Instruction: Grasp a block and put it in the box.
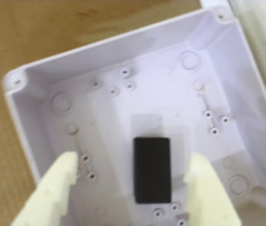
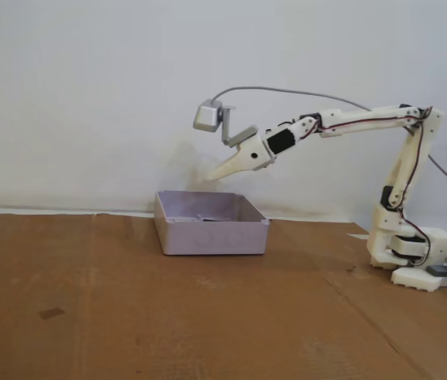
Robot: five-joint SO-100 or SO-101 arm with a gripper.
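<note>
We see our arm (image 2: 350,123) stretched out long and nearly level from its base (image 2: 414,253), forearm dipping at the wrist. Our gripper (image 1: 132,181) hangs in the air, pale fingers (image 1: 53,188) spread wide apart, nothing between them, tips angled downward.

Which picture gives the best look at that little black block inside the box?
The wrist view: it looks straight down into the white box, so the black block lies in plain sight on the floor, between the open claw fingers. In the fixed view, the box wall hides the block, with the claw above.
</note>
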